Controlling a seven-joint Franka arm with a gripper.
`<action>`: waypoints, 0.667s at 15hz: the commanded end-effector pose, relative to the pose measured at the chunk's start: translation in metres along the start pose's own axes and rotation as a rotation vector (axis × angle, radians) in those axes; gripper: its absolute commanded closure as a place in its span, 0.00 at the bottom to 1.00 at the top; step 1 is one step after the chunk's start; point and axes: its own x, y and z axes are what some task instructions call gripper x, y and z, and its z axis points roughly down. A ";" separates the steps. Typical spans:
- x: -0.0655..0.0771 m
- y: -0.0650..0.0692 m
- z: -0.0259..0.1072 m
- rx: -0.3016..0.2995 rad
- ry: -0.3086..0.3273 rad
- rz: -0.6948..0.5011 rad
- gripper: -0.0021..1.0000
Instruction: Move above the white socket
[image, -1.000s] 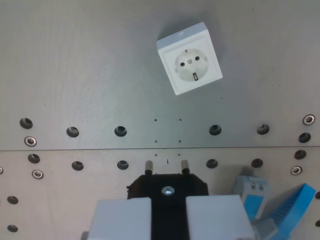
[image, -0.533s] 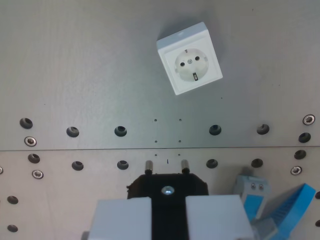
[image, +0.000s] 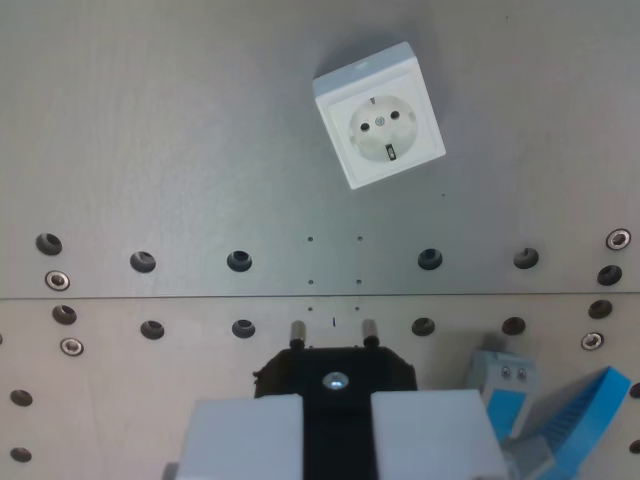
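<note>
Wrist view shows the gripper (image: 335, 420) at the bottom edge, its two pale fingers (image: 245, 435) clamped on a black plug (image: 335, 375) whose two metal pins point up the picture. Taking that plug as the landmark, the white socket (image: 380, 116) lies well apart from it, ahead of the pins and slightly toward the wrist view's right, on the grey metal plate (image: 150, 130), rotated askew. The coming move, I judge, runs forward with a small rightward shift.
</note>
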 end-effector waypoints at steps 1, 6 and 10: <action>0.000 0.002 0.008 0.002 0.027 -0.050 1.00; -0.001 0.005 0.021 0.004 0.047 -0.084 1.00; -0.001 0.009 0.037 0.002 0.062 -0.122 1.00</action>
